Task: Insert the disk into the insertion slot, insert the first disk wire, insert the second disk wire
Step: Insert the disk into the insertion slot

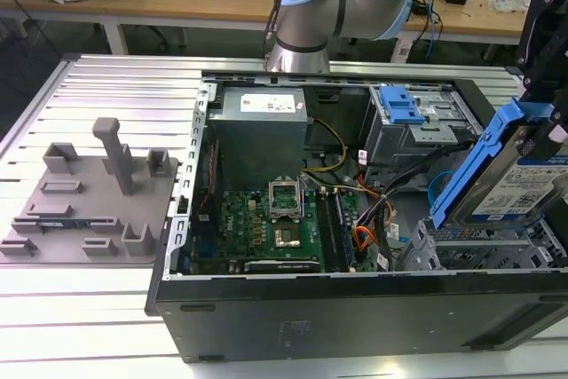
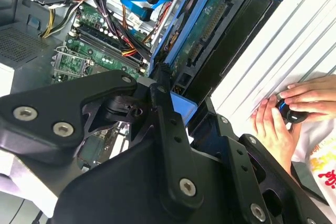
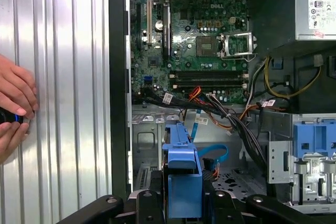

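Note:
The disk (image 1: 524, 188), a silver drive with a white label in a blue carrier frame, hangs tilted over the right end of the open computer case. My gripper (image 1: 543, 117) is shut on its upper end. Just beneath it is the insertion slot (image 1: 470, 253), a grey perforated cage, with the disk's lower edge slightly above its opening. In the second wrist view the disk's green circuit side (image 2: 207, 30) faces me beyond the gripper (image 2: 167, 85). In the first wrist view the carrier's blue edge (image 3: 184, 174) stands over the slot (image 3: 149, 148). Loose blue (image 3: 215, 153) and orange (image 3: 195, 93) wires lie nearby.
A taller grey cage with a blue latch (image 1: 406, 111) stands behind the slot. The motherboard (image 1: 275, 224) and power supply (image 1: 262, 122) fill the case's left. A grey fixture tray (image 1: 89, 197) lies on the ribbed table. A person's hands (image 2: 291, 111) rest beside the case.

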`<state>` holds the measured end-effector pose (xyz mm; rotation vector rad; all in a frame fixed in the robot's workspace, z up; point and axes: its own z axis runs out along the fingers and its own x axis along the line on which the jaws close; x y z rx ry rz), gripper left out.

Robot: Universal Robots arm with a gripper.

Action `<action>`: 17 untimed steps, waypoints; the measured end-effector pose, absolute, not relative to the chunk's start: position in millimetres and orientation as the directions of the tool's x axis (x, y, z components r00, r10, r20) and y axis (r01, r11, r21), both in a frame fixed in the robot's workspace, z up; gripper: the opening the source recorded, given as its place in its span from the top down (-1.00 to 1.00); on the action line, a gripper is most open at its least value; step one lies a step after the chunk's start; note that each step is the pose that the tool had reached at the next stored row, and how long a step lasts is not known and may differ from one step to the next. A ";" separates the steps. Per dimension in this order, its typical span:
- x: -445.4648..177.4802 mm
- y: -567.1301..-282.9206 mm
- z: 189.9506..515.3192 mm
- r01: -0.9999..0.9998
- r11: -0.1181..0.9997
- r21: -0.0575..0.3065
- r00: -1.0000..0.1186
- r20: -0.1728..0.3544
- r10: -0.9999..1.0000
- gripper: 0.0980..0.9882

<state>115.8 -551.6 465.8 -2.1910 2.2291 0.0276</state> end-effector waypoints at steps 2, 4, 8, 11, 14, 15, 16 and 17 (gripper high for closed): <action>115.7 -551.6 464.6 -1.000 0.017 0.002 -0.017 -0.024 -1.000 0.40; 115.8 -551.6 463.3 -1.000 0.017 0.002 -0.017 -0.024 -1.000 0.40; 115.9 -551.6 460.6 -1.000 0.017 0.002 -0.017 -0.024 -1.000 0.40; 116.0 -551.6 458.9 -1.000 0.017 0.002 -0.017 -0.024 -1.000 0.40; 116.0 -551.6 457.1 -1.000 0.017 0.002 -0.017 -0.024 -1.000 0.40; 116.0 -551.6 456.5 -1.000 0.017 0.002 -0.017 -0.024 -1.000 0.40; 116.0 -551.6 455.9 -1.000 0.017 0.002 -0.017 -0.024 -1.000 0.40; 116.0 -551.6 454.0 -1.000 0.017 0.002 -0.017 -0.024 -1.000 0.40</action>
